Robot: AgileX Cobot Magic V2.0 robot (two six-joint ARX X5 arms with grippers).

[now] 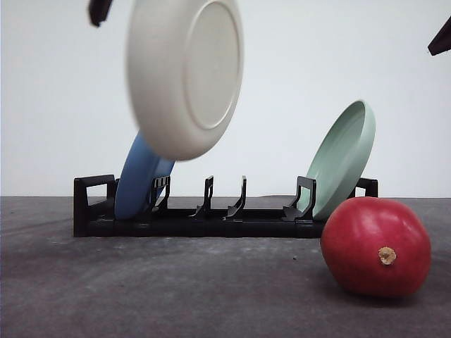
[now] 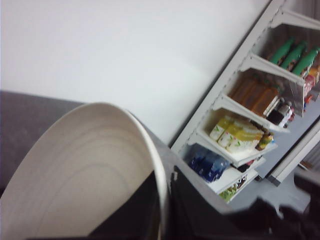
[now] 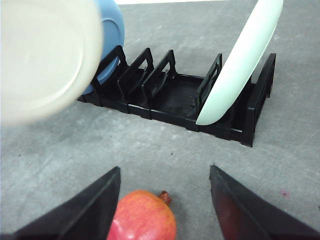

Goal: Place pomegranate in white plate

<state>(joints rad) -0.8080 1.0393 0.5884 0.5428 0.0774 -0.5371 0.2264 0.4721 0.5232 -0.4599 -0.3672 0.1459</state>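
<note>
The pomegranate point(image 3: 142, 216) is seen lying on the grey table point(image 1: 176, 282) well below the spread fingers of the right gripper point(image 3: 164, 202), which is held released with nothing gripped; the fruit sits nearer one finger point(image 3: 85, 210) than the other, and no contact with either can be made out. In the front view the pomegranate point(image 1: 375, 246) rests on the table just in front of the black dish rack point(image 1: 211, 215), its tan stem nub turned toward the camera. The white plate point(image 1: 184, 74) is held off the table, tilted on edge above the end of the rack that carries the blue plate point(image 1: 137, 179), well apart from the fruit. In the left wrist view the rim of the white plate point(image 2: 85, 170) is clenched by the left gripper point(image 2: 162, 210), one dark finger lying against the inner face and the other against the back. Beyond the right gripper's jaws the rack stands across the way, with the pale green plate point(image 3: 242, 60) leaning in its slot to the right of the fruit in the right wrist view and the blue plate point(image 3: 111, 40) partly hidden behind the raised white plate point(image 3: 42, 55). Empty rack slots lie between the two standing plates.
</note>
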